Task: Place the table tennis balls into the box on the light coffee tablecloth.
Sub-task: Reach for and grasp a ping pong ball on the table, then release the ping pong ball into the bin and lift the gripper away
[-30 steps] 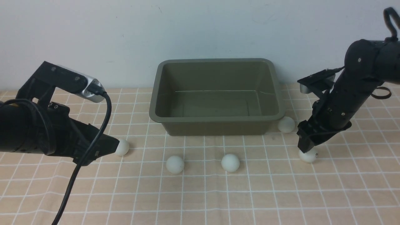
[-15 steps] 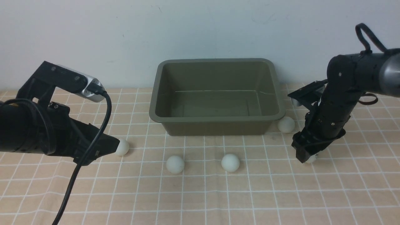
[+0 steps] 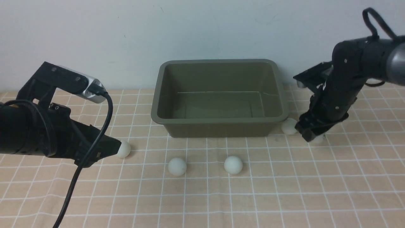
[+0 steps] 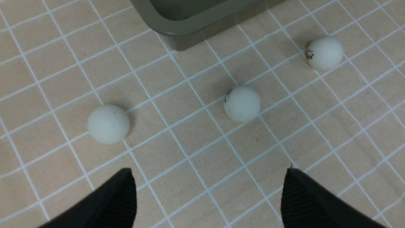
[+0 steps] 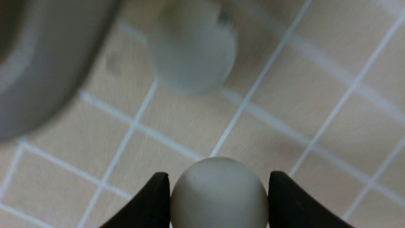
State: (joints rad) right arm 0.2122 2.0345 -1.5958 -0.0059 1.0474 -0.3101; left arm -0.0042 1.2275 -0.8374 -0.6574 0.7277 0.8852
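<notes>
Front view: the box point(image 3: 218, 121) is sitting at the middle of the light coffee tablecloth point(image 3: 253, 196), close to its far edge, and only its bare olive floor is showing inside. Three of the table tennis balls are lying in a loose row before the box's near wall: the leftmost ball point(image 3: 122, 149), the middle ball point(image 3: 177, 167) and the third ball point(image 3: 233, 165). The left claw point(image 3: 115, 148) is hanging well above the table, pointing toward the leftmost ball. The corner ball point(image 3: 288, 126) is resting beside the box's near right corner. The right claw point(image 3: 311, 135) is leaning down just to its right, with the pinched ball point(image 3: 318, 139) peeking out beneath it.

Left wrist view: the left claw point(image 4: 208, 202) is standing spread wide, with only cloth between its fingers point(image 4: 117, 199). The leftmost ball point(image 4: 108, 124), middle ball point(image 4: 242, 104) and third ball point(image 4: 325, 53) are lying apart ahead of it, the last two showing small dark prints. A corner of the box point(image 4: 190, 28) is showing beyond them.

Right wrist view: the right claw point(image 5: 218, 179) is pinching the pinched ball point(image 5: 219, 199), a finger pressing on each side. Whether that ball is clearing the cloth I cannot tell. The corner ball point(image 5: 191, 47) and the box wall point(image 5: 41, 63) are appearing blurred beyond
</notes>
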